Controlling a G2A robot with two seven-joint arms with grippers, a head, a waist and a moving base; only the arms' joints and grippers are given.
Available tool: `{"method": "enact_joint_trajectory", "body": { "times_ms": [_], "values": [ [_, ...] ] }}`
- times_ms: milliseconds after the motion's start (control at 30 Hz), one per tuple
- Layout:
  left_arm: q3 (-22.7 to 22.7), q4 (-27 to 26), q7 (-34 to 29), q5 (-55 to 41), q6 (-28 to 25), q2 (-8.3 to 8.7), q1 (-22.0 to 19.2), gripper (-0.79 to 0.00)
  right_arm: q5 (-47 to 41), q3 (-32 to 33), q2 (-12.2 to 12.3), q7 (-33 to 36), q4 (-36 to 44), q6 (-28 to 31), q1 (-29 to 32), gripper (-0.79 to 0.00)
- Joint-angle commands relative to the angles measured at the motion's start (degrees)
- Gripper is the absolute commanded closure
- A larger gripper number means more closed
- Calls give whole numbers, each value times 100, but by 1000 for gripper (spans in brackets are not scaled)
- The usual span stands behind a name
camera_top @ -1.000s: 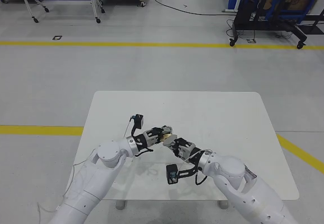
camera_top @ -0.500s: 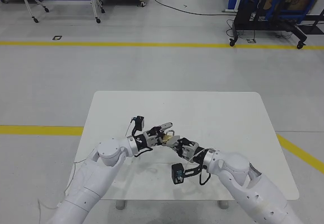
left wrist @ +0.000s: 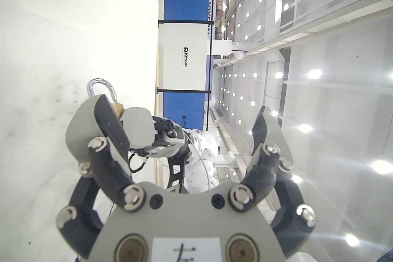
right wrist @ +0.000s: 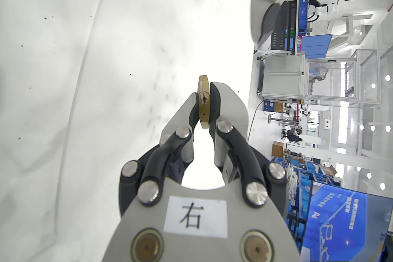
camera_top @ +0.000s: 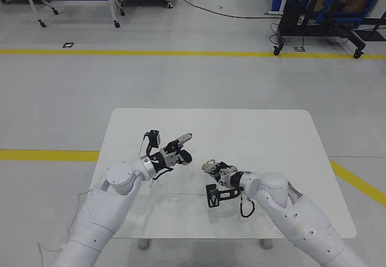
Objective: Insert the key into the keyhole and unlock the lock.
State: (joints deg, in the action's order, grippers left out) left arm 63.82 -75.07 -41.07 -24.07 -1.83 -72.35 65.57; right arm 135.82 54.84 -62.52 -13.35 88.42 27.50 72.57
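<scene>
**Item:** brass padlock [right wrist: 203,114]. Small, rigid metal. I judge it dense for its size, with smooth faces that could slip.

**Location:** pinched by its flat faces between the pads of my right gripper [right wrist: 206,97], held above the table [camera_top: 266,133].

**Key** [right wrist: 201,92]: thin and stiff, apparently seated in the keyhole on the narrow edge showing between those fingers. I would grip it by the flat sides of its head.

**Left gripper** [left wrist: 182,109]: spread wide and empty, near the lock, with the shackle [left wrist: 99,88] just past one fingertip.

**Markings:** none legible on the lock. Each wrist plate carries a one-character label.

white rectangular table [camera_top: 280,133], rounded corners, faint dark specks [right wrist: 45,18] on its top
</scene>
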Motion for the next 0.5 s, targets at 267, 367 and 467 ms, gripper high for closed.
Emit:
{"method": "enact_joint_trajectory", "body": {
  "times_ms": [267,367,467],
  "values": [
    [201,-214,-58,-32,53,57,168,-785,-495,-67,-37,-215,-192,602,-197,-785],
    [258,-228,-66,-81,33,67,184,-785,-645,116,33,-610,-2,639,-50,-785],
    [310,-209,-111,-62,-32,82,195,-785,-892,404,129,-1209,193,682,143,-785]
  ]
}}
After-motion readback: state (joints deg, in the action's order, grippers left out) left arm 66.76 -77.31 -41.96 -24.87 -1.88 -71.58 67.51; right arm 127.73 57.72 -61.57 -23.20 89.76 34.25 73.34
